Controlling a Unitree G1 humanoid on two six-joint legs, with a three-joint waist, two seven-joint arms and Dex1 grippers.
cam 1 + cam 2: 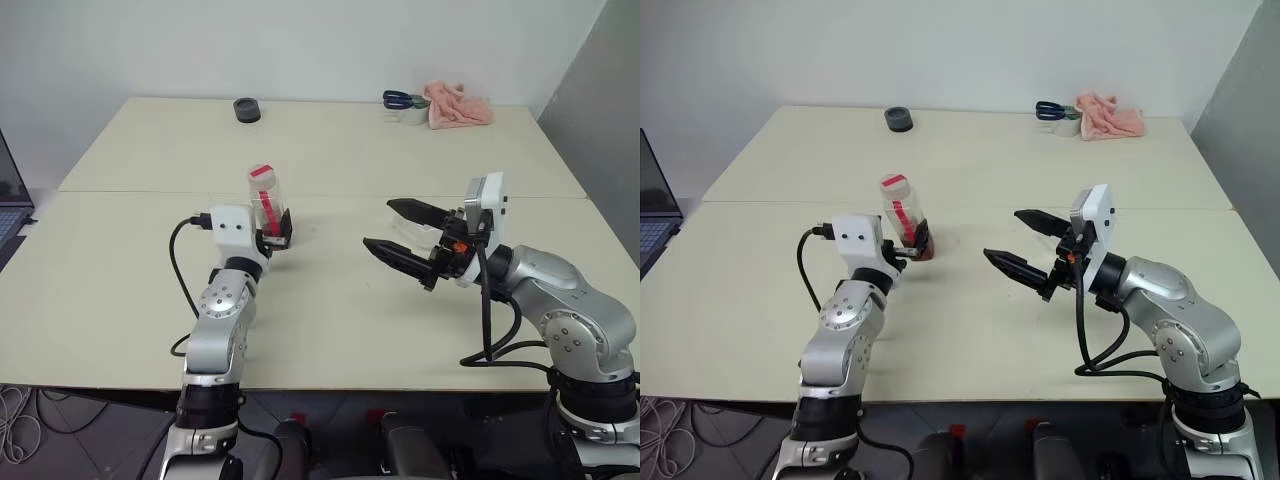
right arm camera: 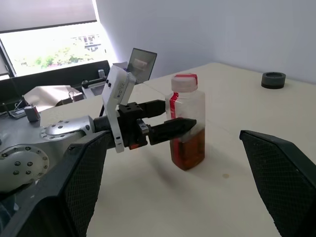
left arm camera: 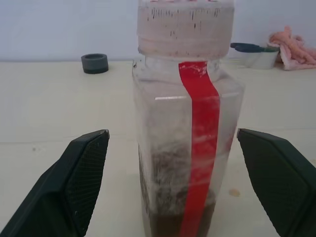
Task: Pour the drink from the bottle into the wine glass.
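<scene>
- Two grippers are over my cream table [image 1: 330, 320], both with fingers spread apart.
- My left gripper [image 2: 168, 121] reaches forward with a black finger on either side of the small clear squarish plastic bottle [image 1: 266, 203]; in the left wrist view I see a gap between each finger and the bottle wall, so nothing is clamped.
- That bottle stands upright on the table, red label strip [image 3: 200, 163] down its side, white cap on top, amber-brown drink [image 2: 187, 150] filling its lower part.
- My right gripper [image 1: 398, 233] hangs above the table, well apart from the bottle, pointing toward it, empty.
- Far back I see a dark round object [image 1: 247, 110], blue-handled scissors [image 1: 402, 99] and a pink crumpled cloth [image 1: 458, 105].
</scene>
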